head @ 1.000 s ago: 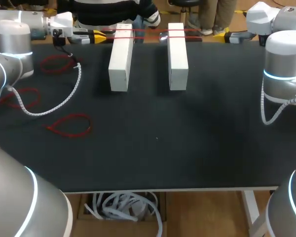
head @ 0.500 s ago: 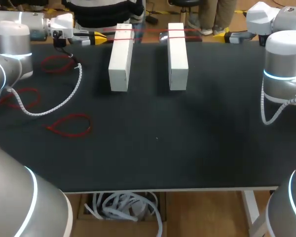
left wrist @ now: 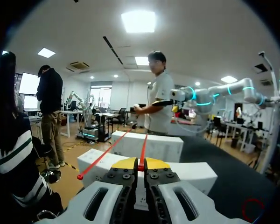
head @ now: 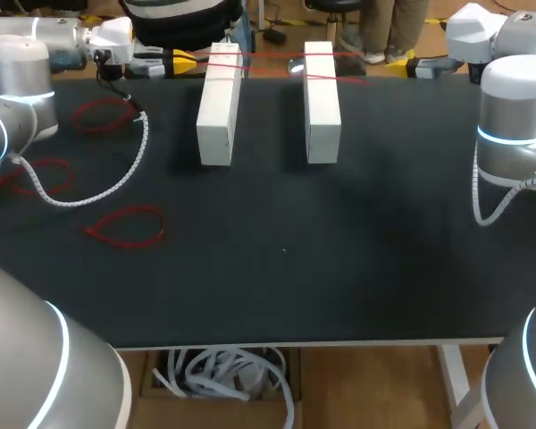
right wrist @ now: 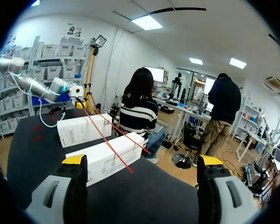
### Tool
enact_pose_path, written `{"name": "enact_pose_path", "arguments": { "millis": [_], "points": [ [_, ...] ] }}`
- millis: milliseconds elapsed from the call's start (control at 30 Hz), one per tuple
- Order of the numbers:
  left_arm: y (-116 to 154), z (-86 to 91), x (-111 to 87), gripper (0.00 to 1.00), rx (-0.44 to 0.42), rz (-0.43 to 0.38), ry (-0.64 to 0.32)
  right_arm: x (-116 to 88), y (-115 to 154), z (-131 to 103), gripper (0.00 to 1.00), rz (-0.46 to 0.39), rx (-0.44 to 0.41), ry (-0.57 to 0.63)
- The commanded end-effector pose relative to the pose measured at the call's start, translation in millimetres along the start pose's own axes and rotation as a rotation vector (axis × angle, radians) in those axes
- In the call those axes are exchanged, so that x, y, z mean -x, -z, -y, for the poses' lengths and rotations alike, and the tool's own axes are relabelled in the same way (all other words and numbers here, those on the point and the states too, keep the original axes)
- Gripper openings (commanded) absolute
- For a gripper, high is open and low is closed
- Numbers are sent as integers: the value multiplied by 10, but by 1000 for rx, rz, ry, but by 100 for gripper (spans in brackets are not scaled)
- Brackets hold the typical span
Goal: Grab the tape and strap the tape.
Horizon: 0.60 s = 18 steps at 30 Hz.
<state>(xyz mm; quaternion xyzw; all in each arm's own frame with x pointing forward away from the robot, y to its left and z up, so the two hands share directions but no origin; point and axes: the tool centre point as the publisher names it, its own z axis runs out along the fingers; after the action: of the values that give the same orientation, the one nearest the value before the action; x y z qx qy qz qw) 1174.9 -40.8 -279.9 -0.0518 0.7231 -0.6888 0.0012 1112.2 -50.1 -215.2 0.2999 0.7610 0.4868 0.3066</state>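
Red tape (left wrist: 104, 155) pinched tight in left claw (left wrist: 141, 164), lying loose across boxes (head: 219, 107) at 12 o'clock; right claw (right wrist: 142, 161) wide apart, empty. Risk: tape slipping.

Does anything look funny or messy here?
A little. A red band lies loose over the far ends of the two white boxes, pinched only by the left gripper; the right gripper is open and empty.

Runs straight into two white boxes (head: 219, 107) lying side by side just ahead of the left gripper (left wrist: 141, 164), with a red band (right wrist: 107, 141) loose across their tops, yet passes freely down the lane between them and over bare table (head: 411, 179) ahead of the right gripper (right wrist: 142, 163).
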Motion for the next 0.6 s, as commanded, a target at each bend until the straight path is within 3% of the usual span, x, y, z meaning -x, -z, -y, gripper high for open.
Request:
{"name": "enact_pose_path", "arguments": {
  "millis": [33,267,433,600],
  "points": [
    [-12,233,-342,0,27,114,0,2,-5,3,100,-1,1,0],
    [-66,464,-509,0,29,166,-24,2,-5,3,100,-1,1,0],
    [-134,736,-601,0,-34,214,-8,2,-5,3,100,-1,1,0],
    [-201,879,-631,0,-104,241,25,2,-5,3,100,-1,1,0]
  ]
}}
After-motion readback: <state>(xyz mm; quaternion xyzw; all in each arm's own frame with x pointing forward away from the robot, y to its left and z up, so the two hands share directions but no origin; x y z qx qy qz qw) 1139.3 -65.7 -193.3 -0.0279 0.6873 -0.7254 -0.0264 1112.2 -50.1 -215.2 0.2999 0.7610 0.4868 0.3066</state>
